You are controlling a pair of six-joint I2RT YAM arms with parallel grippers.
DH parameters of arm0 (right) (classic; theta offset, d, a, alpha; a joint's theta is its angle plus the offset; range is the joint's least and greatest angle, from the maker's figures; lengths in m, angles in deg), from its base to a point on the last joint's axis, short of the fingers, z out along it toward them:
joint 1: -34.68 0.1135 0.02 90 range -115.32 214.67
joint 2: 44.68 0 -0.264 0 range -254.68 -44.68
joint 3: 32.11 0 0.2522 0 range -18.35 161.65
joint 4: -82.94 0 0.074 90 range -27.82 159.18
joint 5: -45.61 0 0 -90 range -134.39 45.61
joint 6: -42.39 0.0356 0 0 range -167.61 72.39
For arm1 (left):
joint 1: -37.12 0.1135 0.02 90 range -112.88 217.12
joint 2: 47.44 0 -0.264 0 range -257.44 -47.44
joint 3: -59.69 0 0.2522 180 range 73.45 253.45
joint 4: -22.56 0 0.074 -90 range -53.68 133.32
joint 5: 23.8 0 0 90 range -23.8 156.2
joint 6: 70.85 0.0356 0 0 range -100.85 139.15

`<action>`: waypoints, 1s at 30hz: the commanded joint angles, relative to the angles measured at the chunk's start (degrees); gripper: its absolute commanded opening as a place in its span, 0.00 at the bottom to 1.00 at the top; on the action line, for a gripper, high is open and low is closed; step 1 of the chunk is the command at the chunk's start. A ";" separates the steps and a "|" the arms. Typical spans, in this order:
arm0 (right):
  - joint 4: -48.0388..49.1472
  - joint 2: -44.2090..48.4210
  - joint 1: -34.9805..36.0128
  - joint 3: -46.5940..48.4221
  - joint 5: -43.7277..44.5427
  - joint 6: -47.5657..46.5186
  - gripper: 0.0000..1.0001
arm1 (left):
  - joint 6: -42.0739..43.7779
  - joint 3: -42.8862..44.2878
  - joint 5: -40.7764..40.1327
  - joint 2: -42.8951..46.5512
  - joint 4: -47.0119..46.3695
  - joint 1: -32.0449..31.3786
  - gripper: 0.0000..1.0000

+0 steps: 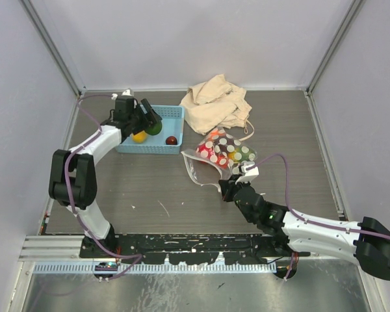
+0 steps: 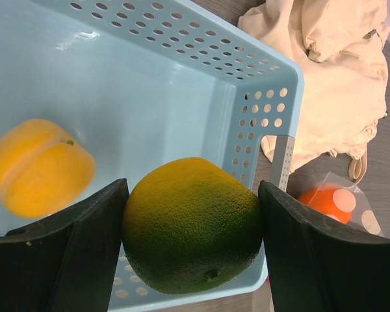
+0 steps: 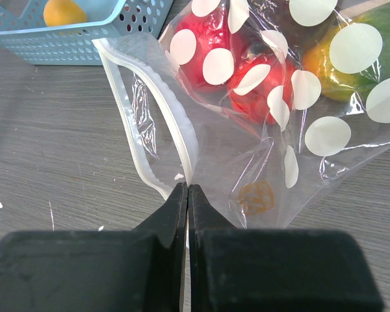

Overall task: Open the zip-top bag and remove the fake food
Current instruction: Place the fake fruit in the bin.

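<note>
Right gripper (image 3: 187, 195): jaws pressed fully together, pinching the zip-top bag (image 3: 273, 162) by the thin edge at its mouth, where the white zip strip (image 3: 157, 91) meets the clear film.
- The strip loops away ahead and to the left of the fingertips. The mouth looks parted.
- The bag's bulging body rests on the table (image 3: 45, 149), ahead and to the right of the tips.
- Fake food inside the bag: a red piece (image 3: 224, 78) almost straight ahead of the fingers, and a yellow-green piece (image 3: 341, 75) farther right.

Left gripper (image 2: 192, 188): jaws spread wide, with one of the fingers (image 2: 78, 253) on each side of a green fruit (image 2: 188, 247). Both pads lie against its skin, so the fruit is clamped between them.
- The light blue basket (image 2: 182, 97) lies under and beyond the fingertips, and the fruit overlaps its near wall.
- A yellow piece (image 2: 39, 166) lies on the basket floor, off to the left of the left-hand finger and apart from it.
- The top view shows a dark red piece (image 1: 172, 140) also in the basket, to the right of this gripper.
- Outside the basket, right of the right-hand finger, a corner of the dotted bag shows with an orange piece (image 2: 322, 201) inside.

A cloth bag (image 1: 214, 104) is heaped past the basket's far right corner, clear of both grippers.
</note>
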 commanded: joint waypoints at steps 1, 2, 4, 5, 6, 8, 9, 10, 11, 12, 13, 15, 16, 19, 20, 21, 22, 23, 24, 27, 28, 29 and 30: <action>2.40 0.07 -0.21 0.52 0.81 0.14 0.02 | 2.01 4.33 -0.77 -1.36 0.74 0.35 0.62; 2.33 0.04 -0.22 0.45 0.79 0.16 0.02 | 2.23 4.84 -0.96 -1.53 0.95 0.31 0.66; 2.37 0.19 -0.15 0.30 0.82 0.34 0.02 | 2.89 5.57 -1.39 -1.73 1.37 0.30 0.78; 2.37 0.32 -0.20 0.22 0.88 0.39 0.02 | 3.20 5.84 -1.65 -1.61 1.52 0.32 0.83; 2.42 0.34 -0.19 0.16 0.90 0.44 0.02 | 3.66 6.05 -1.77 -1.30 1.41 0.30 0.86; 2.40 0.23 -0.21 0.13 0.88 0.33 0.02 | 4.29 5.88 -1.97 -0.34 0.91 0.35 0.93; 2.40 0.20 -0.19 0.15 0.90 0.29 0.02 | 4.53 5.54 -2.24 0.25 0.40 0.31 0.96; 2.33 0.19 -0.19 0.24 0.80 0.28 0.02 | 4.81 5.13 -2.53 0.98 -0.05 0.31 0.99; 2.28 0.19 -0.21 0.25 0.77 0.29 0.02 | 5.15 4.61 -2.69 1.79 -0.62 0.30 0.98; 2.15 0.22 -0.22 0.35 0.75 0.31 0.02 | 5.58 3.91 -2.58 2.60 -1.27 0.30 0.98; 2.09 0.32 -0.17 0.25 0.73 0.35 0.02 | 5.93 2.88 -2.54 3.71 -2.18 0.31 0.98; 1.98 0.55 -0.22 0.24 0.65 0.41 0.02 | 6.01 0.28 -2.13 6.04 -4.67 0.50 0.98; 1.90 0.61 -0.17 0.20 0.64 0.43 0.02 | 5.74 -1.52 -1.68 7.48 -6.45 0.72 0.98; 1.76 0.89 -0.19 0.23 0.56 0.43 0.02 | 2.80 -9.20 0.33 13.04 -16.71 1.99 0.98; 1.63 1.03 -0.21 0.23 0.48 0.35 0.02 | 1.40 -12.58 1.11 14.71 -20.70 2.51 0.98; 1.61 1.12 -0.22 0.22 0.43 0.28 0.02 | 0.26 -16.60 1.97 16.46 -24.30 3.04 0.98; 1.51 1.23 -0.16 0.28 0.38 0.22 0.02 | -0.57 -18.83 2.93 17.82 -27.19 3.27 0.98; 1.44 1.17 -0.17 0.30 0.30 0.19 0.02 | -1.21 -20.37 4.08 19.08 -28.49 3.56 0.98; 1.40 1.24 -0.21 0.37 0.17 0.06 0.02 | -1.50 -21.29 5.45 20.10 -28.78 3.68 0.98; 1.17 1.49 -0.15 0.42 -0.08 -0.30 0.02 | -3.38 -23.56 11.66 22.49 -29.09 3.73 0.98; 1.09 1.70 -0.18 0.44 -0.16 -0.36 0.02 | -4.50 -24.56 13.78 23.28 -29.76 3.73 0.98; 1.04 1.99 -0.20 0.46 -0.34 -0.51 0.02 | -5.92 -25.76 15.85 24.10 -30.93 3.73 0.98; 0.89 2.23 -0.22 0.48 -0.66 -0.70 0.02 | -7.64 -27.14 17.79 24.79 -32.46 3.69 0.98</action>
